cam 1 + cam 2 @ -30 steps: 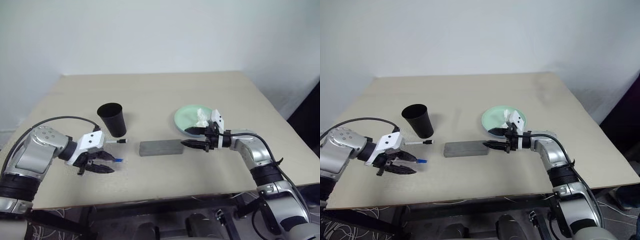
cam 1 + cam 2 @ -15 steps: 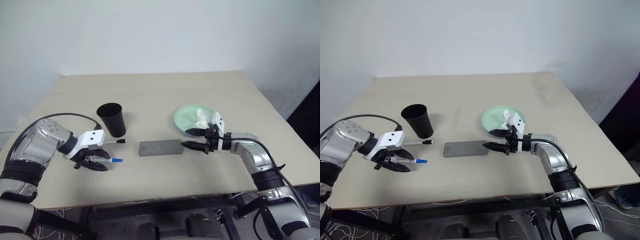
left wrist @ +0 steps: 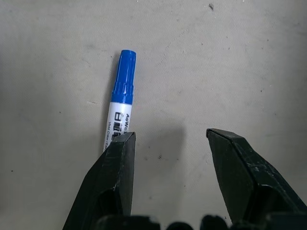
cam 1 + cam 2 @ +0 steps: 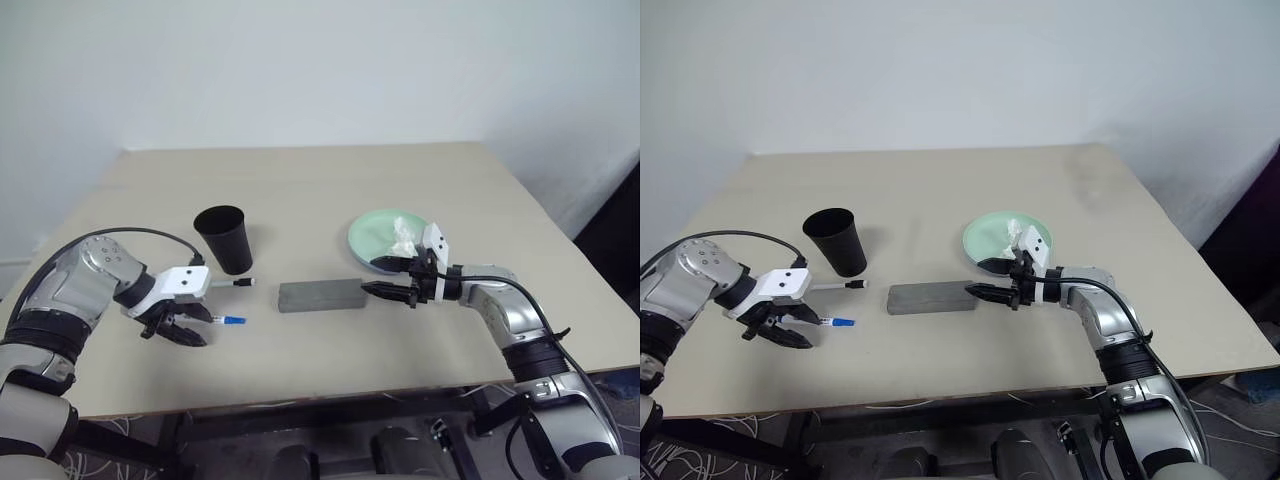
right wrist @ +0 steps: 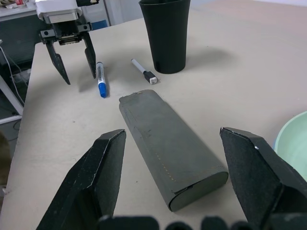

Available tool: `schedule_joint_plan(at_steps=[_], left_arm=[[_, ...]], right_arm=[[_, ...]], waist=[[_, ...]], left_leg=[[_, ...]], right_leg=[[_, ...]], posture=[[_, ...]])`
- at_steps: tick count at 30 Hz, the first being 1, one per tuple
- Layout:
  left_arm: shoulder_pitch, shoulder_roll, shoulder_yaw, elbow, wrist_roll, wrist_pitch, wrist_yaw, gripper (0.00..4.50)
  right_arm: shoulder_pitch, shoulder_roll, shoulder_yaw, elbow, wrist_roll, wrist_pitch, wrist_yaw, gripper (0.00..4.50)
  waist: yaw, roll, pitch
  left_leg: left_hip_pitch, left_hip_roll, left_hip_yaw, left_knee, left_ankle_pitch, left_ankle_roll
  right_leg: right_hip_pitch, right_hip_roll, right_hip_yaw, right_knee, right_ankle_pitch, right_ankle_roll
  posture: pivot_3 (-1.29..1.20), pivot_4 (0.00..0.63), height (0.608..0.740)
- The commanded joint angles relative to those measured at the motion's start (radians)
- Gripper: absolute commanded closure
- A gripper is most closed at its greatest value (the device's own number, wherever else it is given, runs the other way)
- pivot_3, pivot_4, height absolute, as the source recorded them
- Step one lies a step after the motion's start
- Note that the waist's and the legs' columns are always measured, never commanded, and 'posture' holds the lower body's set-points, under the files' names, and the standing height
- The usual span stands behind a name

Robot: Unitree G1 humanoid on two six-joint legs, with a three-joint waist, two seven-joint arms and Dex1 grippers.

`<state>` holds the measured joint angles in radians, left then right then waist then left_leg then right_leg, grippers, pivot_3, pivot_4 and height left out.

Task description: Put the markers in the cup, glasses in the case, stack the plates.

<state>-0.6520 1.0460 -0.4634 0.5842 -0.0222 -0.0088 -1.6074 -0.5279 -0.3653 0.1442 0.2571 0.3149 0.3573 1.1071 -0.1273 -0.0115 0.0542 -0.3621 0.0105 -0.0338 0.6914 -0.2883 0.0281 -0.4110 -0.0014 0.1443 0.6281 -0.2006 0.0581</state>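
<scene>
here, blue marker [image 3: 120,116] lies flat, cap toward case [image 4: 320,295].

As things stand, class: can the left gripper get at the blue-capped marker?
Probably yes. The left gripper is open over the table, the blue-capped marker lying by one finger, not between them; nothing blocks it.

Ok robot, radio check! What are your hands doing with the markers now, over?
Left end effector open, poised over blue marker, not gripping. Right end effector open, empty, at the case. Black-capped marker lies beside the cup. Nothing blocking.
</scene>
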Motion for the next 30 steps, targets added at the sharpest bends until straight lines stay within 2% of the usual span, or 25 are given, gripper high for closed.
schedule_joint_plan(at_steps=[1, 17, 19, 21, 27, 30], left_arm=[[-0.035, 0.021, 0.004, 0.0, -0.021, -0.007, -0.007, 1.99], [-0.036, 0.021, 0.003, 0.002, -0.021, -0.008, -0.007, 1.99], [-0.278, -0.091, -0.073, 0.252, 0.169, -0.1, 0.011, 1.99], [-0.407, -0.151, -0.113, 0.407, 0.263, -0.164, 0.022, 1.99], [-0.48, -0.202, -0.1, 0.575, 0.334, -0.264, 0.031, 1.99], [-0.489, -0.212, -0.087, 0.607, 0.356, -0.286, 0.033, 1.99]], right_arm=[[-0.018, 0.004, -0.017, -0.026, 0.016, -0.007, -0.005, 1.1], [-0.018, 0.004, -0.017, -0.026, 0.016, -0.007, -0.005, 1.1], [-0.03, -0.017, -0.022, -0.028, 0.011, 0.002, -0.002, 1.1], [-0.038, -0.025, -0.023, -0.026, 0.009, 0.005, -0.002, 1.1], [-0.043, -0.024, -0.021, -0.021, 0.009, 0.004, -0.001, 1.1], [-0.043, -0.023, -0.019, -0.017, 0.008, 0.001, 0.0, 1.1]], waist=[[0.0, 0.0, 0.0], [0.0, 0.0, 0.0], [0.016, -0.003, 0.001], [0.03, -0.006, 0.002], [0.011, -0.003, 0.001], [0.012, -0.004, 0.001]], left_leg=[[0.0, 0.0, 0.0, 0.0, 0.0, 0.0], [0.0, 0.0, 0.0, 0.0, 0.0, 0.0], [0.0, 0.0, 0.0, 0.0, 0.0, 0.0], [-0.003, 0.0, -0.004, 0.005, 0.0, 0.0], [-0.001, -0.001, 0.007, 0.005, -0.002, 0.004], [-0.008, 0.0, 0.006, 0.005, -0.002, 0.004]], right_leg=[[0.0, 0.0, 0.0, 0.0, 0.0, 0.0], [0.0, 0.0, 0.0, 0.0, 0.0, 0.0], [0.0, 0.0, 0.0, 0.0, 0.0, 0.0], [0.0, 0.002, -0.004, 0.001, 0.0, 0.0], [-0.001, 0.001, 0.007, 0.0, 0.0, 0.001], [-0.008, 0.002, 0.006, 0.002, 0.0, 0.001]], posture=[[0.0, 0.0, 0.74], [0.0, 0.0, 0.74], [0.0, 0.0, 0.74], [0.0, 0.0, 0.74], [0.0, 0.0, 0.74], [0.0, 0.0, 0.74]])
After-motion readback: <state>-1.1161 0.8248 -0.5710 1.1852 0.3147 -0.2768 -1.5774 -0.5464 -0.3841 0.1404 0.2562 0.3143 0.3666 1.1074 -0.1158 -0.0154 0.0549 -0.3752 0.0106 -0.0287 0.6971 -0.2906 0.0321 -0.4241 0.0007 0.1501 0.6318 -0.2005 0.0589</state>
